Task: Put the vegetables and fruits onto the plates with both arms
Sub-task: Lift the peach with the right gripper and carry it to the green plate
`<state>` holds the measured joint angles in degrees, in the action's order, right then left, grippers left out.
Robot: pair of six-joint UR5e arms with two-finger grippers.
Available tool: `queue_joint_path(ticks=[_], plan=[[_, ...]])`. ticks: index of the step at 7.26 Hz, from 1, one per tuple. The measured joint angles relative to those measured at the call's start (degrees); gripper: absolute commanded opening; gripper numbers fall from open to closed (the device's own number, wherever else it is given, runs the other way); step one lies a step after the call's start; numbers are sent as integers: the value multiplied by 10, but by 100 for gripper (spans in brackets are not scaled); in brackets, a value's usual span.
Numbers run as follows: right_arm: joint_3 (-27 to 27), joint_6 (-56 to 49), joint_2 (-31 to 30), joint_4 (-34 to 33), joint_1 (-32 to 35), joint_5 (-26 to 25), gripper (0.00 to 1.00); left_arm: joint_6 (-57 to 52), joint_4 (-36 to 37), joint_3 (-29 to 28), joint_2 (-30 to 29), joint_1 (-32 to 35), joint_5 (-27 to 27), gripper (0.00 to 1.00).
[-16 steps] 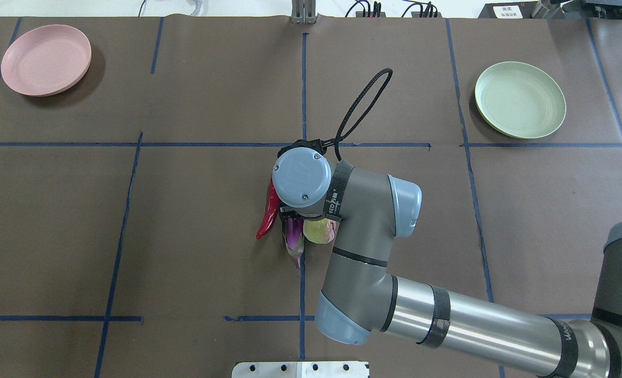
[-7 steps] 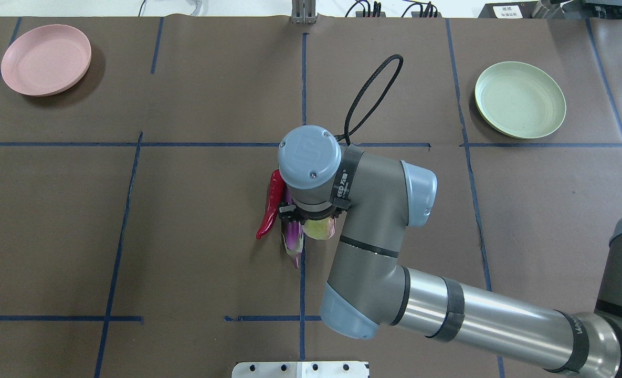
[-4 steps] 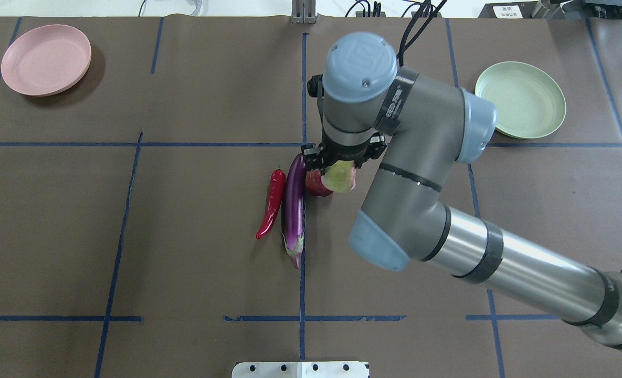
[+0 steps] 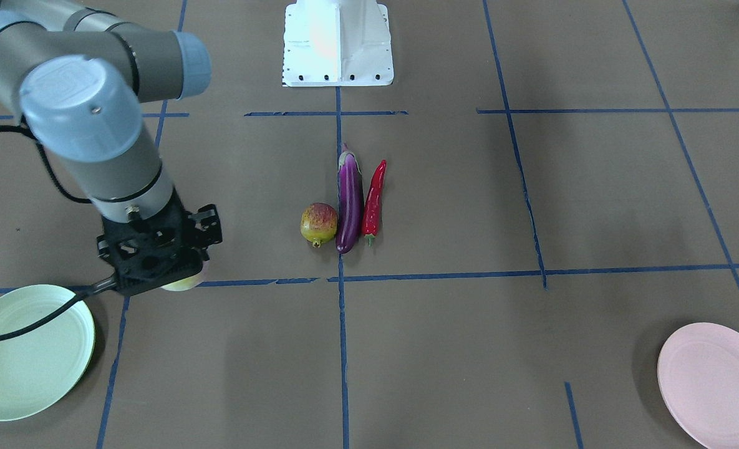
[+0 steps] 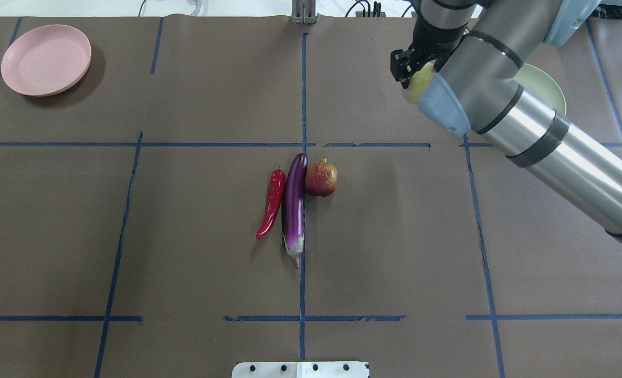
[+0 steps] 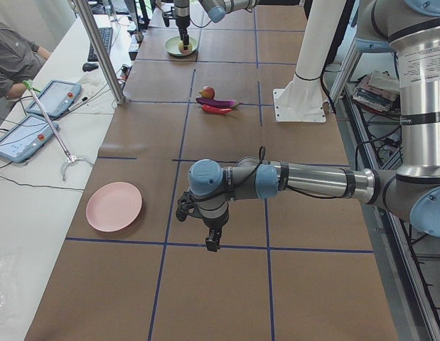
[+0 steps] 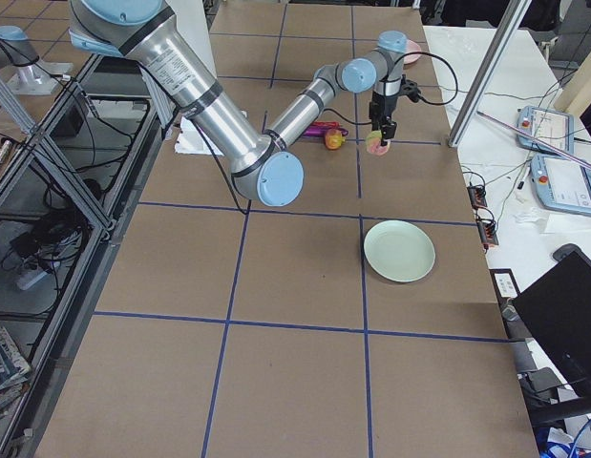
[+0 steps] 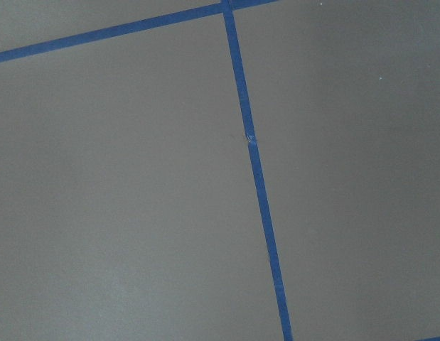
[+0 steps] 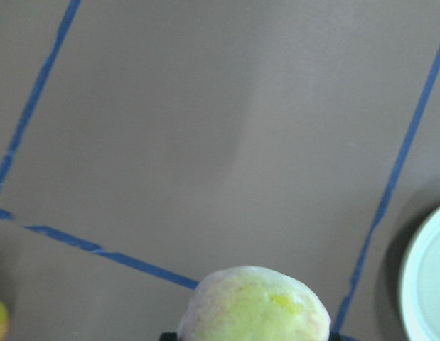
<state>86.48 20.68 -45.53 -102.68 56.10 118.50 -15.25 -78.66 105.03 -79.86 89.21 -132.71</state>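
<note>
Brown table cover [image 5: 195,226] w/ blue tape grid [image 5: 127,210], white base block [image 4: 338,43] mid near edge, operator [image 6: 12,57] & tablets [image 6: 24,135] at far-left bench.

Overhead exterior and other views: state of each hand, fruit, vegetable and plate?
right hand: shut on the pale fruit
pale fruit: held aloft, short of the green plate
mottled fruit: resting on table against the eggplant
eggplant: lying on table
chili: lying beside the eggplant
green plate: empty
pink plate: empty
left hand: empty, above the table; open or shut, cannot tell

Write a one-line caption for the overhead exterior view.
The right gripper holds the pale fruit near the green plate; eggplant, chili and mottled fruit lie mid-table.
</note>
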Motion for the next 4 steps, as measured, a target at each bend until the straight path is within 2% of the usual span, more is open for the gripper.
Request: queue_joint_path(ticks=[3,4], plan=[[-143,-159,-78,200,79,37,10,-1,0,0,0,0,0,100],[-169,-202,-98,229,95,41,11,-1,0,0,0,0,0,100]])
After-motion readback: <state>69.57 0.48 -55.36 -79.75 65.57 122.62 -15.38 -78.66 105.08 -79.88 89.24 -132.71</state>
